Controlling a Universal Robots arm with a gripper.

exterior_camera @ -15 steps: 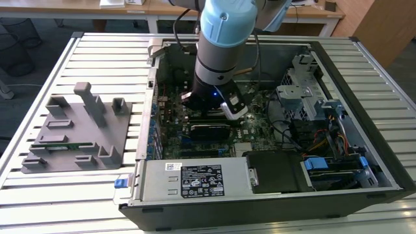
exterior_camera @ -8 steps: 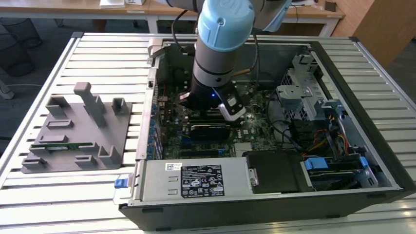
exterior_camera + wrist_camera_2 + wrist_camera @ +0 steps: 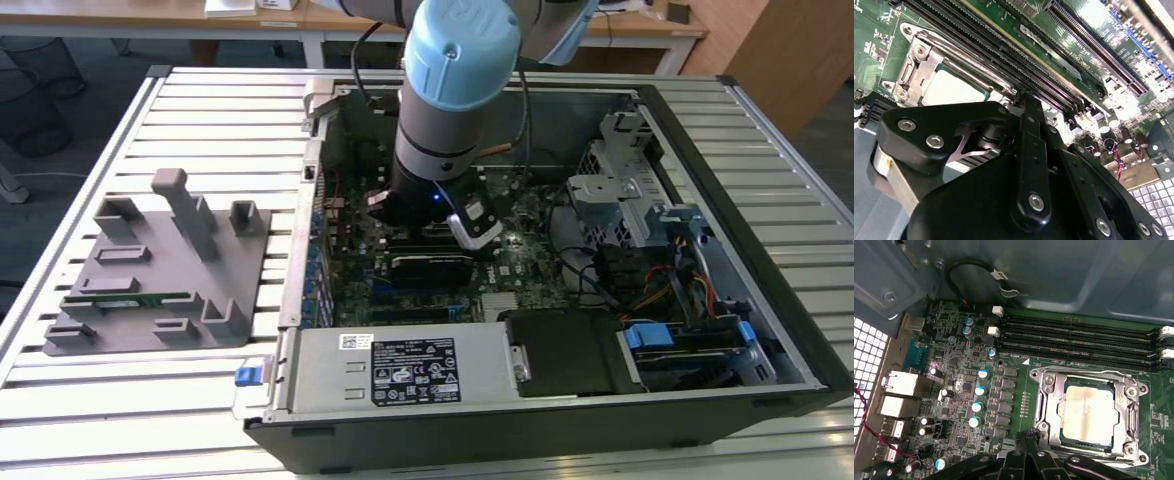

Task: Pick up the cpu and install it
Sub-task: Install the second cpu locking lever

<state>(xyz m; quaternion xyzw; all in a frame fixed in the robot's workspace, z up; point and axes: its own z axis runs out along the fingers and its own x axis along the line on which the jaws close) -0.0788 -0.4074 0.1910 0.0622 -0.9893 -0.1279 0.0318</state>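
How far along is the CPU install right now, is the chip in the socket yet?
Looks done: the cpu lies flat inside the socket frame on the motherboard, also seen in the second wrist view. In hand: nothing visible; the end effector sits just beside the socket. Left: whether the frame is latched shut cannot be judged from here.

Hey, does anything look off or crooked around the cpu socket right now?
Nothing stands out. In the first wrist view the cpu lies flat and square inside its metal socket frame, with the gripper just beside the frame's edge. No damage shows.
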